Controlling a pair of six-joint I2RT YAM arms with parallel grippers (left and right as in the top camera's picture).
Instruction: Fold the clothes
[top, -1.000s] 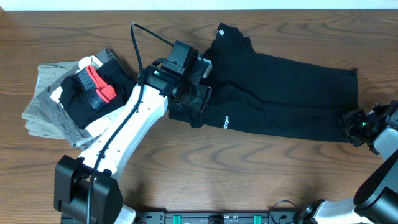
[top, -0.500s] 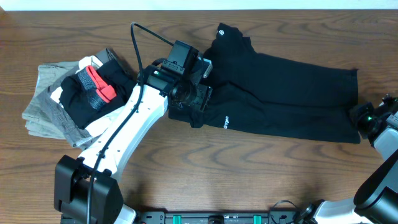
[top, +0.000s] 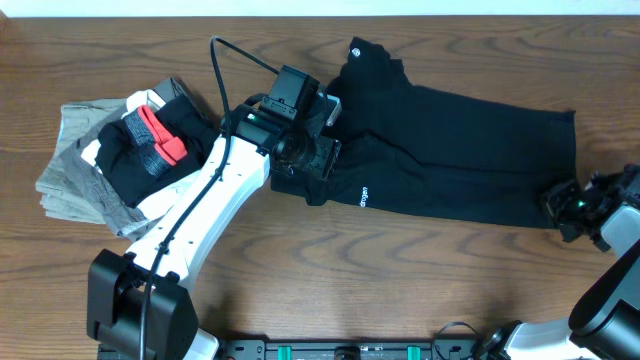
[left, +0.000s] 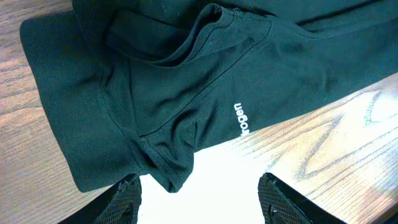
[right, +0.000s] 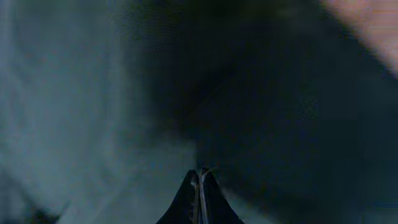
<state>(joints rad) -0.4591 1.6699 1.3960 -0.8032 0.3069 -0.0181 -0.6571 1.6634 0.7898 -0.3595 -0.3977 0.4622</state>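
Overhead: the right gripper (top: 562, 204) has come back from just right of the hem onto the near right corner of the black T-shirt (top: 470, 150), which lies unmoved from centre to right. The left gripper (top: 305, 150) hasn't stirred over the shirt's left end.

Left wrist: its fingers (left: 127, 194) are spread wide above the sleeve (holding nothing).

Right wrist: the tips are pressed together amid blurred black cloth. Whether they have caught the hem I cannot tell, though this looks like a fresh try at the grasp.

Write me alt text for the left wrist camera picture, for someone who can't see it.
A black T-shirt with a small white logo lies rumpled on a wooden table. At the bottom edge, the left gripper is open, its two dark fingers apart, just short of the shirt's nearest corner.
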